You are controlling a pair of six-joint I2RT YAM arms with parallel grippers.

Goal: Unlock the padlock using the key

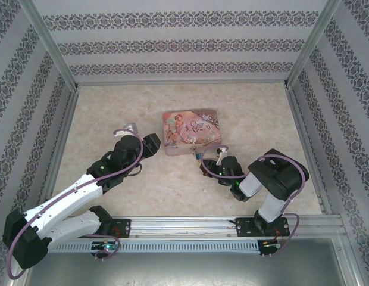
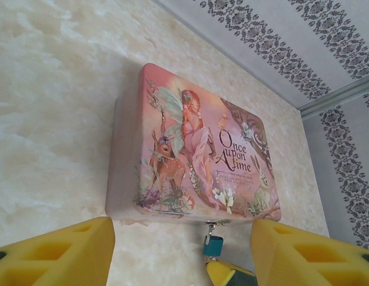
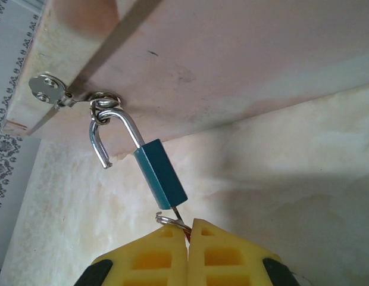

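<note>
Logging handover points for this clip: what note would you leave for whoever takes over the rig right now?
Left gripper: open, empty, pointed at the pink tin.
Right gripper: shut on the key, which sits in the padlock.
The padlock hangs from the tin's hasp ring at its front edge.
Done: the shackle is open, one end free of the body.
Left: probably just release the key, or unhook the shackle from the hasp ring if removal is wanted.

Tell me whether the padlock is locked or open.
Open. The shackle of the padlock has its short end free, outside the teal body. The right gripper holds the key at its base.
</note>
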